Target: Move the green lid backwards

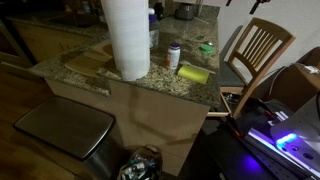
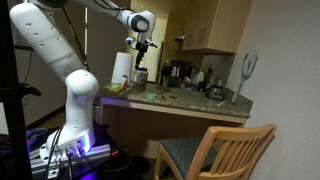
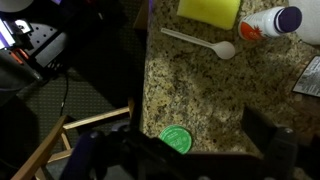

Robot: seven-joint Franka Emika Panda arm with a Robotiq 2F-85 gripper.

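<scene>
The green lid [image 3: 176,138] is small, flat and round, and lies on the speckled granite counter [image 3: 200,90] near its edge. It also shows in both exterior views [image 1: 207,47] [image 2: 150,96]. My gripper [image 3: 195,150] is open and empty, and in the wrist view the lid lies between the fingers, nearer one of them. In an exterior view my gripper [image 2: 139,55] hangs well above the counter. Only its fingertips show in the exterior view that looks down on the counter.
A yellow sponge block [image 3: 210,10] [image 1: 193,73], a white plastic spoon [image 3: 200,42] and a white bottle [image 3: 270,22] [image 1: 174,55] lie beyond the lid. A tall paper towel roll [image 1: 127,38] stands on the counter. A wooden chair [image 1: 255,50] stands beside the counter's edge.
</scene>
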